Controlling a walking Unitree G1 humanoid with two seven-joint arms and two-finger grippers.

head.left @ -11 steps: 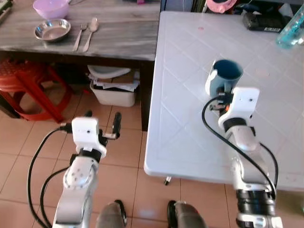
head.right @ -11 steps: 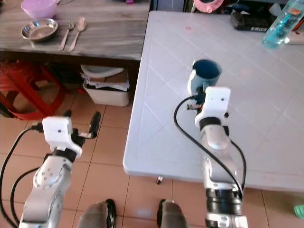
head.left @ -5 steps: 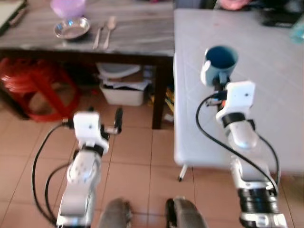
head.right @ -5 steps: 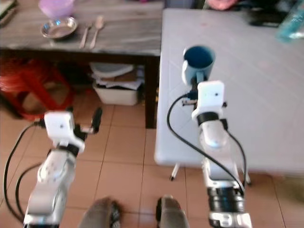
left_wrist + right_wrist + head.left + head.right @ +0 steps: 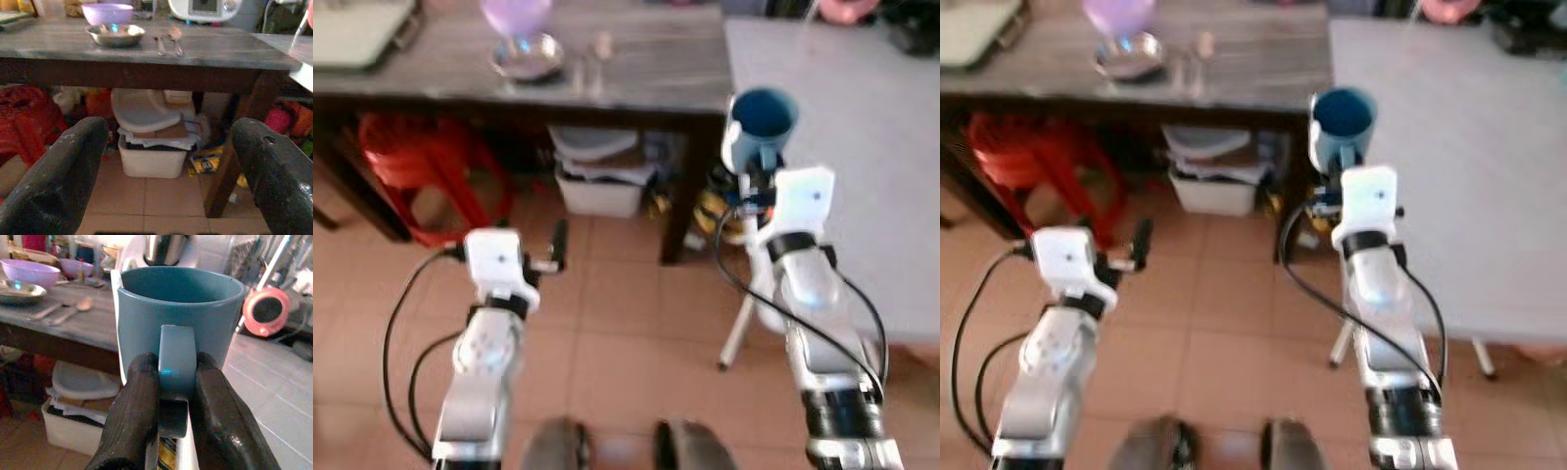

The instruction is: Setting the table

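The right hand (image 5: 168, 431) is clamped on the handle of the blue mug (image 5: 762, 125), its 2 black fingers (image 5: 131, 406) pinching the handle from either side. The mug is carried upright, mouth up, in the air over the gap where the white desk (image 5: 862, 147) meets the dark wooden desk (image 5: 636, 69).

The place setting lies ahead and to the left of the mug on the wooden desk: a steel bowl (image 5: 115, 35), a purple bowl (image 5: 106, 12) behind it, and a fork and spoon (image 5: 168, 38) lying side by side, long axes pointing away from the robot. The bare stretch of wood beside the cutlery, toward the mug, looks like the free spot.

The left hand (image 5: 161, 161) hangs spread open and empty over the tiled floor (image 5: 626, 323), low before the wooden desk's front edge.
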